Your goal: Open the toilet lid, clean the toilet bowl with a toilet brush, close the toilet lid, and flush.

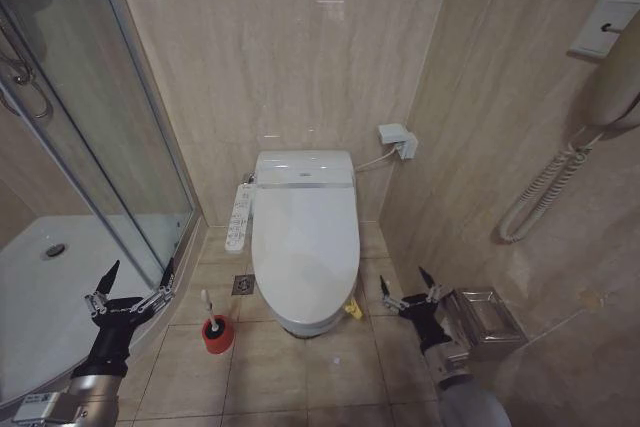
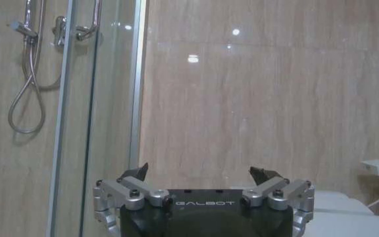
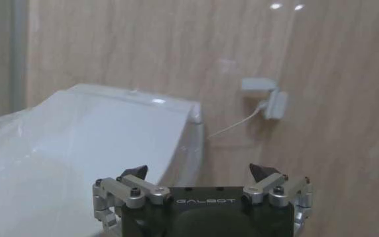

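Observation:
The white toilet stands against the far wall with its glossy toilet lid (image 1: 305,232) (image 3: 91,143) down, a small yellow tag (image 1: 353,309) on the floor at its front right. The shut lid hides the toilet bowl. The toilet brush (image 1: 213,327), a thin white handle in a red holder, stands on the floor tiles just left of the toilet's front. My left gripper (image 1: 140,272) (image 2: 199,170) hovers open near the shower edge, left of the brush. My right gripper (image 1: 405,282) (image 3: 199,170) hangs open to the right of the toilet's front, near the tag. Neither holds anything.
A glass shower door (image 1: 120,147) (image 2: 97,123) and white shower tray (image 1: 50,287) fill the left. A control panel (image 1: 240,215) juts from the toilet's left side. A wall socket (image 1: 397,137) and a floor drain (image 1: 243,284) are nearby. On the right wall are a metal paper holder (image 1: 485,317) and a coiled cord (image 1: 545,192).

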